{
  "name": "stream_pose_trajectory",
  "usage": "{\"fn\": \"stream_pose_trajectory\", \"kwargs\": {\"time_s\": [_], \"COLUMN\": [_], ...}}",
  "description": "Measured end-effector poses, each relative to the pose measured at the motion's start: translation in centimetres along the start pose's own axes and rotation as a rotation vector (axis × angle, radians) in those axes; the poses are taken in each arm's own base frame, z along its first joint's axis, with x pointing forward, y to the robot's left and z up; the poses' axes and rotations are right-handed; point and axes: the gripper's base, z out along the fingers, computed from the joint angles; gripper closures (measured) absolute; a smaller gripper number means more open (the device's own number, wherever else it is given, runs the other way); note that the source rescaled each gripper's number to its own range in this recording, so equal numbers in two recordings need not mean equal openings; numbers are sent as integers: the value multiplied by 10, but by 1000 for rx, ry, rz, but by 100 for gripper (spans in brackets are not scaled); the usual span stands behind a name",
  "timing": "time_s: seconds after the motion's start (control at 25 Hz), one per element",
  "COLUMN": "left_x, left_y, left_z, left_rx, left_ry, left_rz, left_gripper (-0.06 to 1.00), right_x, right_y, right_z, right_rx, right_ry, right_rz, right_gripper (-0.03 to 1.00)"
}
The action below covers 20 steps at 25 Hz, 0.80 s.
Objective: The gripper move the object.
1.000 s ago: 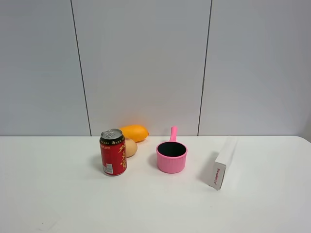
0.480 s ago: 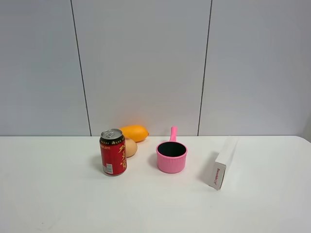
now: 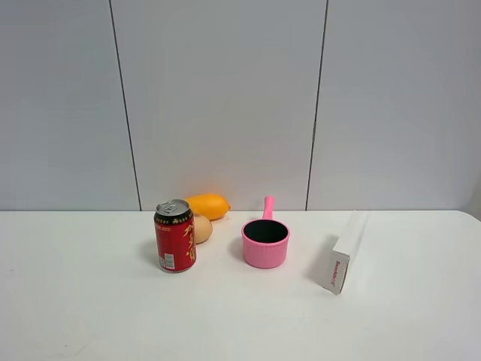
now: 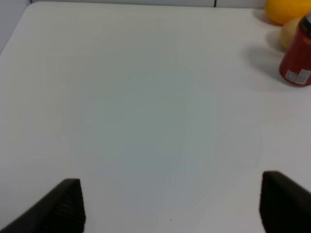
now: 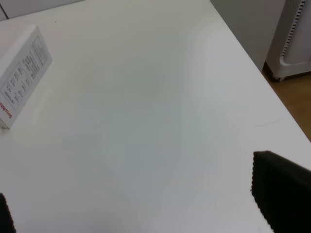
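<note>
The yellow-orange mango (image 3: 208,205) lies at the back of the white table, near the wall, behind a red can (image 3: 174,235) and a small tan egg (image 3: 201,228). In the left wrist view a part of the mango (image 4: 287,9) shows at the frame's edge, past the egg (image 4: 290,32) and can (image 4: 298,59). My left gripper (image 4: 170,206) is open and empty, well away from the mango. My right gripper (image 5: 146,204) is open and empty over bare table. Neither gripper shows in the exterior view.
A pink pot with a handle (image 3: 265,242) stands right of the can. A white box (image 3: 344,252) lies further right and also shows in the right wrist view (image 5: 19,70). The table's right edge (image 5: 252,63) drops to the floor, where a white appliance (image 5: 294,39) stands.
</note>
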Motion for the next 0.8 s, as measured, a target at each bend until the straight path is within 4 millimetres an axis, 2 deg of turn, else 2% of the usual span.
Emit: {"fn": "stream_pose_trajectory", "kwargs": {"time_s": [0.8], "left_x": [0], "left_y": [0], "left_z": [0], "left_rx": [-4], "left_ry": [1], "left_rz": [-6], "left_gripper": [73], "right_x": [0], "right_y": [0], "right_z": [0], "right_rx": [0], "right_ry": [0], "right_rz": [0], "right_gripper": [-3]}}
